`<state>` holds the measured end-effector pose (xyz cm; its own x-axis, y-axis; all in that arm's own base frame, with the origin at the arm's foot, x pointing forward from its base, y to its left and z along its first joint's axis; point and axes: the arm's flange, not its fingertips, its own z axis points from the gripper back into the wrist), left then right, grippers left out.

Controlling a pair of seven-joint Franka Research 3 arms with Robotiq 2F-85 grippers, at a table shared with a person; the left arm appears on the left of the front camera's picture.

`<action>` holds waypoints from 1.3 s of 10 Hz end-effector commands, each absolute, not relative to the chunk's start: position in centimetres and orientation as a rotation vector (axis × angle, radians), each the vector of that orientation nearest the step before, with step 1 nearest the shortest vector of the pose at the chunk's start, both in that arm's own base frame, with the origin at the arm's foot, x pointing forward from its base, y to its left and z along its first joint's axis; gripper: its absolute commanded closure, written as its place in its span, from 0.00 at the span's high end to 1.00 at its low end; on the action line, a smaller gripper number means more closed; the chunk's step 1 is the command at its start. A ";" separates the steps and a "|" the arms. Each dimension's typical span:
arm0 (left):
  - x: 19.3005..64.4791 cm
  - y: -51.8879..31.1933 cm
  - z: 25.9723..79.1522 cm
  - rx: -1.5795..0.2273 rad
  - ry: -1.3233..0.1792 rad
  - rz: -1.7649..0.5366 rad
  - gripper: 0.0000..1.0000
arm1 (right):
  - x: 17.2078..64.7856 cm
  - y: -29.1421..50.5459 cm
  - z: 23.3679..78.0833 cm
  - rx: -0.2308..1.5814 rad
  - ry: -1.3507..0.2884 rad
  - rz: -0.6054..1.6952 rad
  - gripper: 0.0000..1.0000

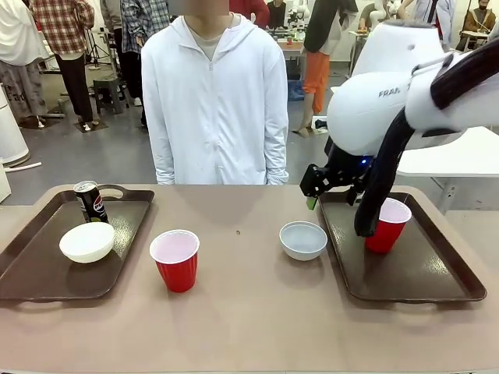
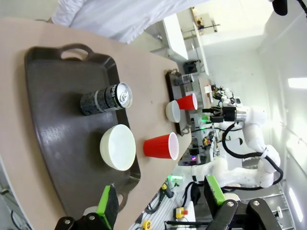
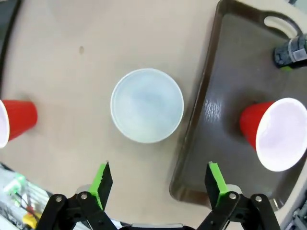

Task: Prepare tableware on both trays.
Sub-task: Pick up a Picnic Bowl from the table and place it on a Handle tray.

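**Tableware half laid: one bowl [image 1: 303, 239] and one cup [image 1: 175, 259] off the trays**

The bowl sits on the table [image 1: 249, 319], just beside the left rim of the right tray [image 1: 421, 290]. It lies straight below the right gripper [image 3: 158, 184], whose jaws are spread wide with nothing between them. The left gripper [image 2: 160, 199] is off beyond the outer end of the left tray [image 2: 53, 120], equally spread and empty. That tray carries a can [image 1: 91, 201] and a second bowl [image 1: 87, 241]. The right tray carries a second cup [image 1: 387, 226] (a dark cylinder by its far handle may be the other can, but it is too cropped to tell).

Likely trouble: the bowl's smooth, thin wall could slip or tilt if it is pinched on one side. If it is carried too low, its base could catch the tray's raised rim. If it is set down too far right, it could knock over the light cup there. The cup on the table looks just as easy to tip with a stray finger.

There is room to work with. The near-left part of the right tray is bare, the table between bowl and cup is open, and the left tray has free space beside its bowl. The person [image 1: 214, 101] stands at the far edge, with nothing reaching over the table.
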<state>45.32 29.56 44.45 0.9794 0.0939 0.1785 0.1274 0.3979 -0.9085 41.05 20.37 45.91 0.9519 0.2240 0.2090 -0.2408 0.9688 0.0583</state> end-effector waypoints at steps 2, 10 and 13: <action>45.1 29.5 44.5 -1.157 -0.219 -0.016 0.95 | 42.7 21.2 44.0 0.100 -0.175 0.142 1.00; 45.1 29.5 44.5 -1.157 -0.219 -0.016 0.95 | 44.3 20.7 40.6 0.050 -0.185 0.115 1.00; 45.1 29.5 44.5 -1.157 -0.219 -0.016 0.95 | 46.1 20.5 37.7 0.055 -0.149 0.072 1.00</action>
